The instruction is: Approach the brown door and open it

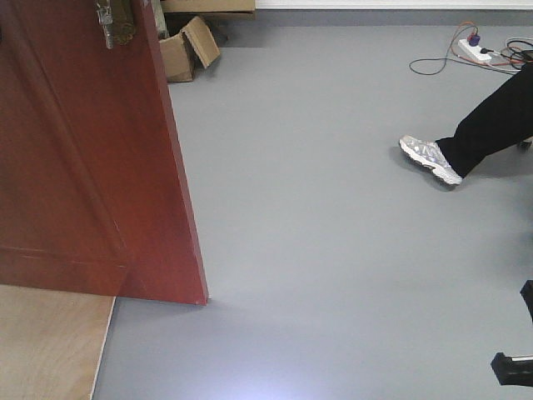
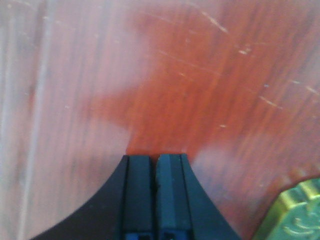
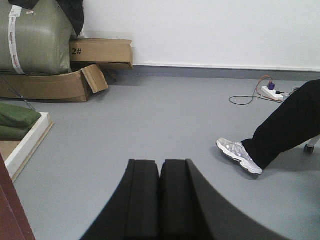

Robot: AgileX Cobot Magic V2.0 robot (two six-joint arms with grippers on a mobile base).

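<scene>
The brown door (image 1: pixel 92 167) stands swung open at the left of the front view, its free edge running down to the grey floor. Its brass lock plate (image 1: pixel 115 21) shows at the top. In the left wrist view the door's reddish wood (image 2: pixel 190 75) fills the frame close up. My left gripper (image 2: pixel 155 157) is shut and empty, its tips right at the door face. A brass fitting (image 2: pixel 295 212) sits at the lower right. My right gripper (image 3: pixel 160 162) is shut and empty, held over open floor.
A seated person's leg and white sneaker (image 1: pixel 429 158) reach in from the right. A power strip with cables (image 1: pixel 479 52) lies at the far wall. Cardboard boxes (image 3: pixel 75 70) and a green bale (image 3: pixel 32 37) stand at the back left. A wooden board (image 1: pixel 46 342) lies at the lower left.
</scene>
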